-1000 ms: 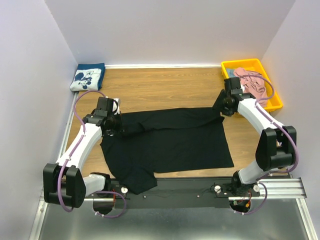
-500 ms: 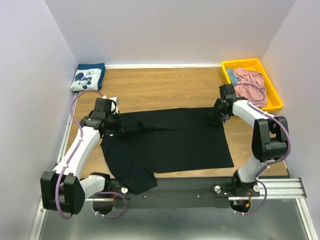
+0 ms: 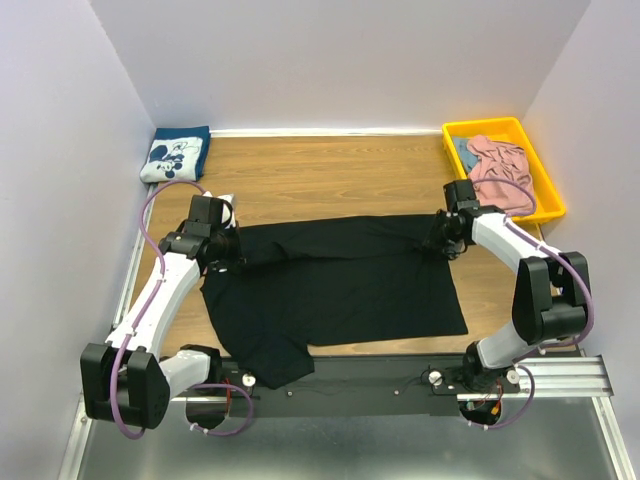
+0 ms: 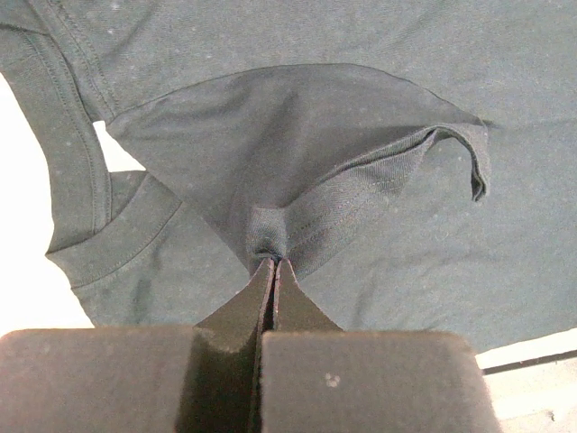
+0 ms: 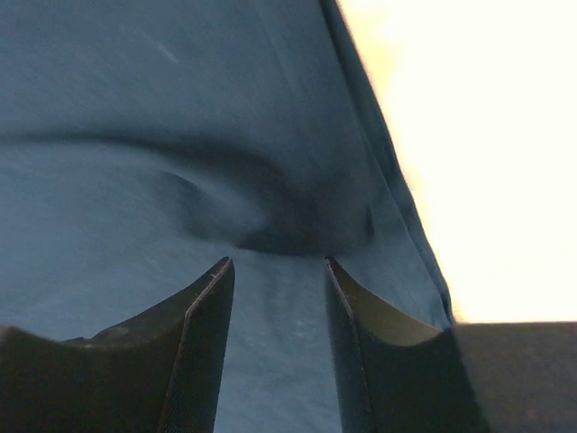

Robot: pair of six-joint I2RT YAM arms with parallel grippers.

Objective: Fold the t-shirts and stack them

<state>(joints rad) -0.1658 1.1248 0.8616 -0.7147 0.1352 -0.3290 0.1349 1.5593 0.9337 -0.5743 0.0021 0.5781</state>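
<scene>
left gripper [image 4: 273, 263]: jaws were pressed together, pinching a raised fold of the black shirt [image 3: 340, 285]; in the left wrist view the cloth rose from the tips like a small tent, with the collar band lying to the left of it.
left gripper place: left of centre in the top view, over the left end of the black shirt.
right gripper [image 5: 275, 266]: jaws stood partly apart, tips down at the cloth; a dark pucker of cloth sat just ahead of the tips, and nothing showed clamped between them.
right gripper place: right of centre in the top view, at the upper right corner of the black shirt.
black shirt: spread across the middle of the table [image 3: 320, 175], mostly flat, with a rumpled strip along its upper edge running between the two grippers; one sleeve trailed off at the lower left, reaching the dark rail at the bottom of the frame.
navy shirt [image 3: 175, 155]: folded, white mouse print up, at the upper left of the frame against the back wall, well apart from the black shirt.
pink shirt [image 3: 498, 165]: crumpled in the bin [image 3: 490, 125].
bin: yellow, at the upper right of the frame, near the right arm.
</scene>
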